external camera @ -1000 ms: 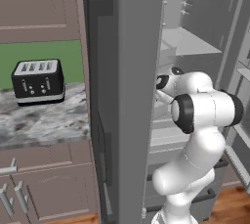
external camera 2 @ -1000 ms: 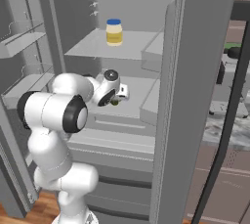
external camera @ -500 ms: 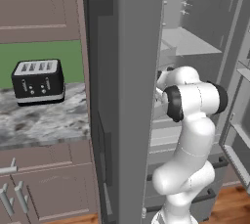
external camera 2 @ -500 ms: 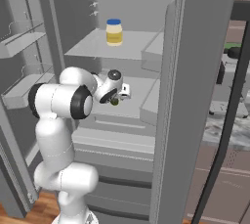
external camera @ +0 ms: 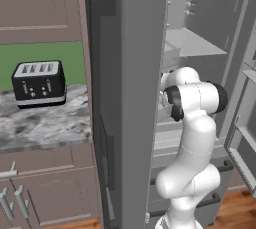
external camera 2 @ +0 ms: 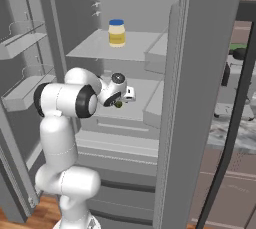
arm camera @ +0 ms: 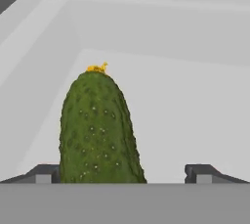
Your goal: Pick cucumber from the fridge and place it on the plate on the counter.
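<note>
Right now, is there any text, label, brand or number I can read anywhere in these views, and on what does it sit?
None can be read.
The jar on the fridge's upper shelf: its pale band shows no letters.
The toaster on the counter: small light dots on its front, too small to read as marks.
The cucumber between the hand's fingertips: bumpy skin, no sticker.

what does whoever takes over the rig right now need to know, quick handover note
Gripper: open, inside the fridge, one fingertip touching the cucumber, the other well clear.
Cucumber: lying on a light grey fridge shelf, one shelf below the yellow jar.
Counter: holds the toaster.
Done: reach to the cucumber.
Left: close on it, lift it out, carry it to the plate on the counter.
</note>
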You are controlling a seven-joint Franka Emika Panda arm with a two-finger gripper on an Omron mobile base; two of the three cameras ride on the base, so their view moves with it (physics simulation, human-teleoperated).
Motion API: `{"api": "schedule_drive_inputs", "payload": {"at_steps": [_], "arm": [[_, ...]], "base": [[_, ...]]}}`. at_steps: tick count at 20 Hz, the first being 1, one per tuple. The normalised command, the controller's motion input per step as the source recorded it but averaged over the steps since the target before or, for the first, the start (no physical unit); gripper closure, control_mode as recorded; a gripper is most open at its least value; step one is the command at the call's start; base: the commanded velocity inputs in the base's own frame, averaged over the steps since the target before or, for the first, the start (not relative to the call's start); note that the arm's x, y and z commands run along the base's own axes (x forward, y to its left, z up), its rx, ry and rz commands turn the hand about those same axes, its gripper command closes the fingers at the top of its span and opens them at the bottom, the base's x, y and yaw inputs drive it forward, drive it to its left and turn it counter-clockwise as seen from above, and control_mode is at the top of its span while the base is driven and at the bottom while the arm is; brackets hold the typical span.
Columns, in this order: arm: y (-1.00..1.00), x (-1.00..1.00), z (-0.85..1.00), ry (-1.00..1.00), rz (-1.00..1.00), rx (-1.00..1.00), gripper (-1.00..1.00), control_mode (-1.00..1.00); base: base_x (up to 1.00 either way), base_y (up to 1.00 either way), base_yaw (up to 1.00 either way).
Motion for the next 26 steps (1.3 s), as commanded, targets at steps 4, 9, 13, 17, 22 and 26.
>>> {"api": "schedule_drive_inputs", "payload": {"at_steps": [4,9,13,17,22,26], "arm": [[0.23,0.0,-0.51,0.0,0.0,-0.03,1.0,-1.0],[0.21,0.0,-0.76,0.0,0.0,0.0,1.0,-1.0],[0.01,-0.06,-0.63,-0.02,-0.02,0.06,1.0,-1.0],[-0.15,-0.33,-0.17,-0.33,-0.16,0.1,1.0,-1.0],[0.0,-0.33,-0.03,-0.26,-0.26,0.02,1.0,-1.0],[0.0,-0.36,0.06,-0.03,-0.19,0.0,1.0,-1.0]], "base": [[0.0,0.0,0.0],[0.0,0.0,0.0],[0.0,0.0,0.0],[0.0,0.0,0.0],[0.0,0.0,0.0],[0.0,0.0,0.0]]}}
